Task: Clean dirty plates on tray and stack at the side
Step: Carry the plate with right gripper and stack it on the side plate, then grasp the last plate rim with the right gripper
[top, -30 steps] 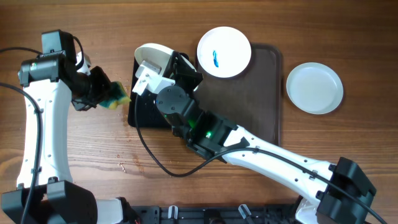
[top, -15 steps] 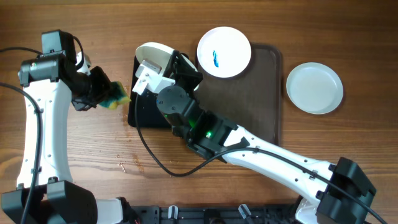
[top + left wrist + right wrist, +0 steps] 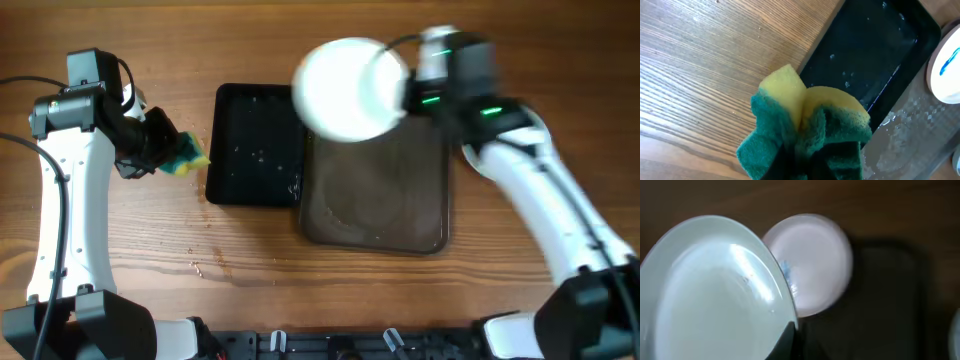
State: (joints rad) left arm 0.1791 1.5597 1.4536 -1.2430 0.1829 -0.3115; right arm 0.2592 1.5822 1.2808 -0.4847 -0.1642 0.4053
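Matt wood-grain desk point(image 3: 130, 250). Yellow foam sponge point(image 3: 810, 125) w/ rough green scrub side. Smooth glossy finish on black tray point(image 3: 865, 45) & white plate point(image 3: 710, 295).

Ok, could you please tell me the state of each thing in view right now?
Yellow-and-green sponge: squeezed in the left gripper.
Small black rectangular tray: wet with droplets.
Large dark brown rectangular tray: wet.
Plain white round plate: held up by the right gripper.
White round plate with blue smear: dirty, unwiped.

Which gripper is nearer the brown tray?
Right. Right gripper, holding a plate, hangs over the brown tray's far edge; left gripper, holding a sponge, is beyond the black tray.
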